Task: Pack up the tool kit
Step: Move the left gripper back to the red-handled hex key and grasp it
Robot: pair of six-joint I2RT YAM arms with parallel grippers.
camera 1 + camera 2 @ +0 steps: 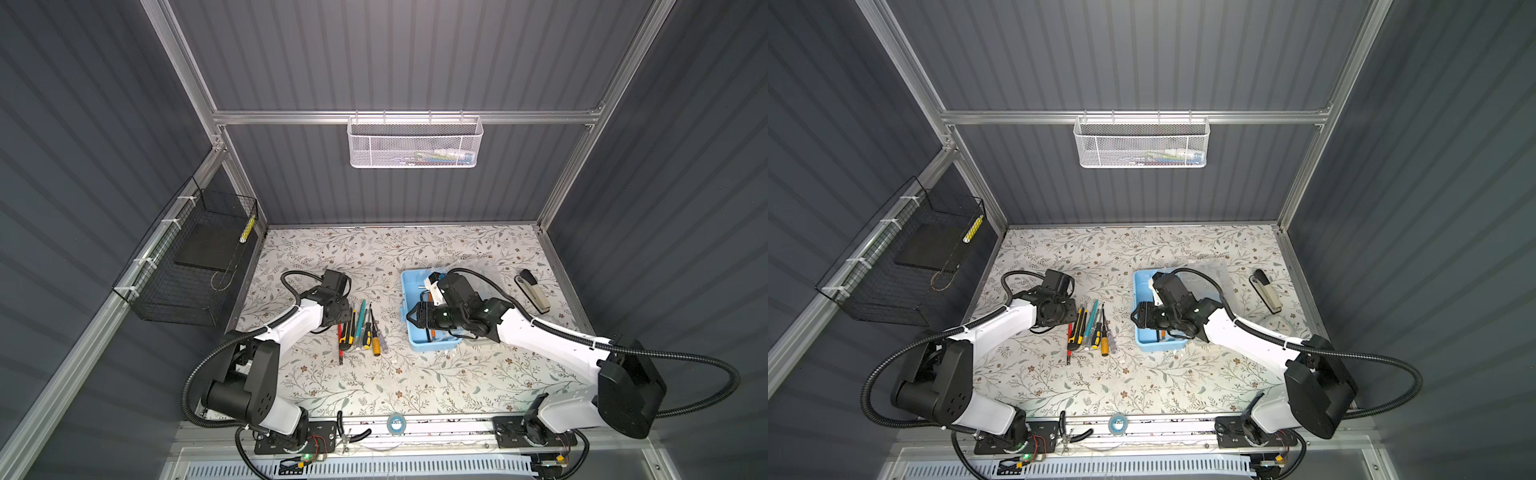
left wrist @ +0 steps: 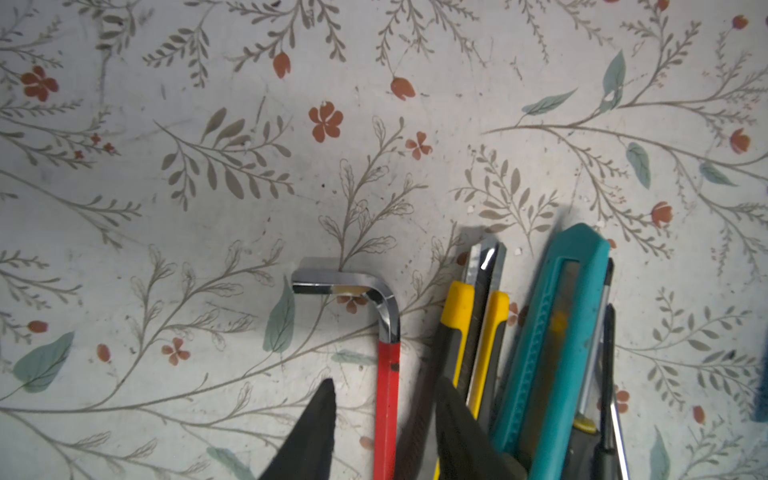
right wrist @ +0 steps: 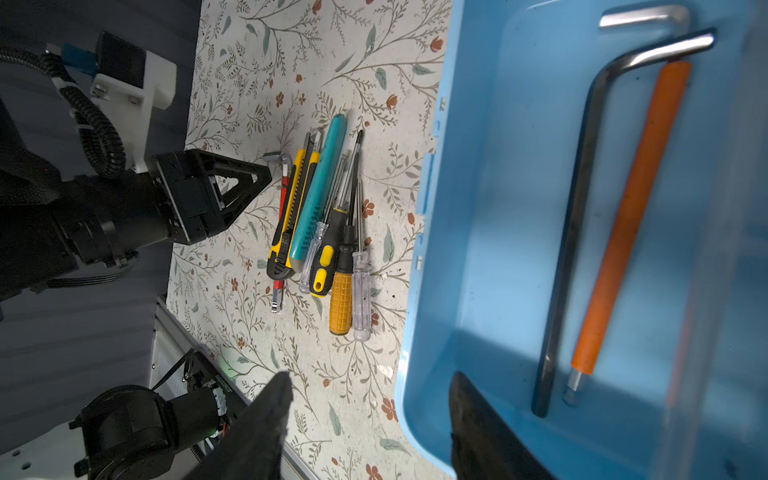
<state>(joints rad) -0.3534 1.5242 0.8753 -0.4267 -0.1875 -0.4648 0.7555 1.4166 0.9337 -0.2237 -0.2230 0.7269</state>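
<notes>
The left fingers stand apart astride a red-handled hex key on the desk, while the right fingers, also apart, straddle a wall of the open tool kit, right of centre.

We reach our left arm forward, left gripper low, jaws somewhat apart. Our right arm folds inward at the wrist, right gripper pointing left, jaws apart too.

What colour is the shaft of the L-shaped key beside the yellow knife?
Red, silver at the bend; the key shows best in the left wrist view.
</notes>
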